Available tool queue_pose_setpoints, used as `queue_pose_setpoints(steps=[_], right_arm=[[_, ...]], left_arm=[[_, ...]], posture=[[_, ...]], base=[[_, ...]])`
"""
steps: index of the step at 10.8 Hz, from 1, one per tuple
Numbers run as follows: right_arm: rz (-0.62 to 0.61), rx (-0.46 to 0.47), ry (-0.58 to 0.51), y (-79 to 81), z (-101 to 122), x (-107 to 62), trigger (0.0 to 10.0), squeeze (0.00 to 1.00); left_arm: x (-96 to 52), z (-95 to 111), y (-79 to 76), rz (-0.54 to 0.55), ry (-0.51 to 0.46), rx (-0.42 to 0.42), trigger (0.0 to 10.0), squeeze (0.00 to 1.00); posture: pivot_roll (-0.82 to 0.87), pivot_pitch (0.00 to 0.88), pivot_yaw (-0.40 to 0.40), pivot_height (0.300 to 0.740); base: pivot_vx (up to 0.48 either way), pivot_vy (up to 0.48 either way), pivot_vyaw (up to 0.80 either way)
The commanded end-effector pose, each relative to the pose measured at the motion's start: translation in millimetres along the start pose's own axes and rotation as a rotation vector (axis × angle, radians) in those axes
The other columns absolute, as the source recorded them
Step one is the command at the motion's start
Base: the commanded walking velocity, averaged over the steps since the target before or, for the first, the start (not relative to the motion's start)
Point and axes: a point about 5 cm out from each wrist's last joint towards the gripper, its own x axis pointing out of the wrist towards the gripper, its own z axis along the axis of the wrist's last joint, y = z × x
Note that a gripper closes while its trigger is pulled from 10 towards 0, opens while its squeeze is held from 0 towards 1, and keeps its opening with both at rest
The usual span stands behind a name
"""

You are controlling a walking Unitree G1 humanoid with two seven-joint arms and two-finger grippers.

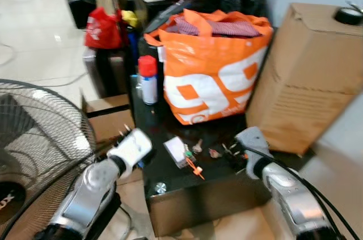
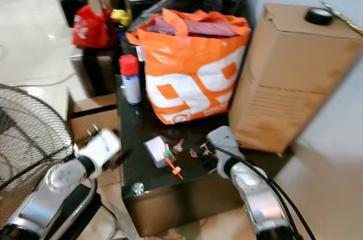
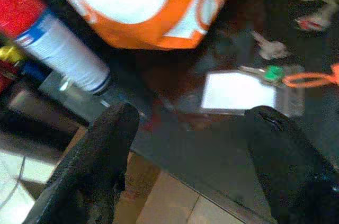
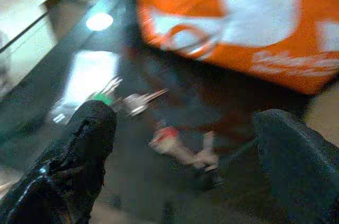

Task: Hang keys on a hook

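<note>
Keys lying loose on dark table

Keys (image 1: 197,147) resting on the black table (image 1: 227,186) in front of the orange bag (image 1: 211,67), beside a white card (image 1: 176,149) and an orange strap (image 1: 195,169). Hovering over them, the right gripper (image 4: 183,150), fingers spread wide, holding nothing, with a red-tagged key (image 4: 175,144) lying between the fingers. Hanging at the table's left edge, the left gripper (image 3: 193,150), also wide apart and empty. Standing just left of the bag, a red-capped spray can (image 1: 148,79). Sitting right of the bag, a cardboard box (image 1: 309,75).

left gripper (image 3: 185,144) — fingers spread | right gripper (image 4: 185,150) — fingers spread, both arms forward
</note>
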Motion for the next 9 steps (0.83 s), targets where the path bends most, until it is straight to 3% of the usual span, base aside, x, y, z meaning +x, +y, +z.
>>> queue_pose_setpoints(steps=[1, 2, 3, 5, 7, 9], right_arm=[[0.078, -0.013, 0.023, 6.7, -1, 4.6, 10.0, 0.00], [0.216, 0.005, 0.061, 22.4, -5, 8.7, 10.0, 0.00], [0.259, 0.001, 0.071, 27.9, -6, 10.5, 10.0, 0.00], [0.262, -0.062, 0.088, 35.5, -6, 21.1, 10.0, 0.00], [0.294, -0.012, 0.109, 44.2, -7, 26.0, 10.0, 0.00], [0.283, -0.017, 0.096, 50.3, -7, 34.7, 10.0, 0.00]], left_arm=[[-0.4, 0, -3.5, -0.039, -0.003, 0.031, 10.0, 0.00], [-1.7, 1, -9.7, -0.077, -0.007, 0.032, 10.0, 0.00], [-3.0, 1, -13.7, -0.089, -0.010, 0.031, 10.0, 0.00], [-9.3, -3, -25.9, -0.123, 0.005, 0.023, 10.0, 0.00], [-13.3, -18, -41.2, -0.138, 0.059, 0.009, 10.0, 0.00], [-7.7, -30, -54.9, -0.143, 0.093, -0.002, 10.0, 0.00]], posture=[[-0.12, 0.000, 0.003, 0.740], [-0.12, 0.000, -0.002, 0.740], [-0.12, 0.003, -0.003, 0.740], [-0.12, 0.033, -0.012, 0.740], [-0.11, 0.051, -0.029, 0.740], [-0.11, 0.069, -0.035, 0.740]], base=[[0.000, 0.000, 0.00], [0.000, 0.000, 0.00], [0.000, 0.000, 0.00], [0.000, 0.000, 0.00], [0.000, 0.000, 0.00], [0.000, 0.000, 0.00]])
